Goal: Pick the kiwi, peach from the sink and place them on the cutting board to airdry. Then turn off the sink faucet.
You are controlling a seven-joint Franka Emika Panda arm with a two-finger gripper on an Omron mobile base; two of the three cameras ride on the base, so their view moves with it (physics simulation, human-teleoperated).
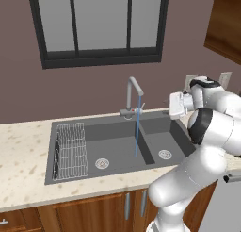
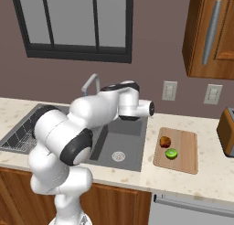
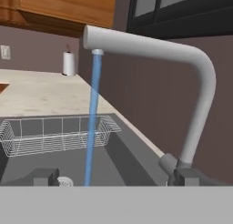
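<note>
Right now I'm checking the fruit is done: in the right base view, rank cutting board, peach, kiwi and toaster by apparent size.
1. cutting board
2. toaster, cut off by the frame edge, so unsure
3. peach and kiwi, alike; both lie on the board

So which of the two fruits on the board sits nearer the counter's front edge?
The kiwi, the lime-green one. It lies on the cutting board just in front of the orange-red peach, which sits farther back, toward the wall.

Home kitchen: sink w/ running faucet in stone counter, wood cabinets, window
</note>
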